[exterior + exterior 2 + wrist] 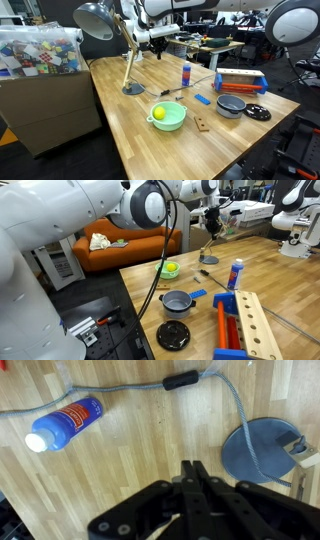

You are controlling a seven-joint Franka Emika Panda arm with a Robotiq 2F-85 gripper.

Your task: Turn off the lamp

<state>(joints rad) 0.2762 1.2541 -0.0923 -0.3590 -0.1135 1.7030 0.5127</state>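
Observation:
The lamp stands at the back of the wooden table: silver-grey dome shade [95,18], slanted wooden arm [130,58], round dark grey base [133,89]. The base also shows in an exterior view [208,258] and in the wrist view [262,448]. Its cord runs across the table with a black inline switch [181,379]. My gripper [155,40] hangs above the table just beside the lamp's arm, also seen in an exterior view [213,222]. In the wrist view my gripper [195,468] has its fingers pressed together and holds nothing. I see no glow from the shade.
A blue-and-red bottle [68,422] stands near the cord and stands out in an exterior view [186,72]. A green bowl with a yellow ball [168,116], a pot [231,105], its lid [258,112] and a red-blue rack [240,82] share the table. A box of items [40,50] sits beside it.

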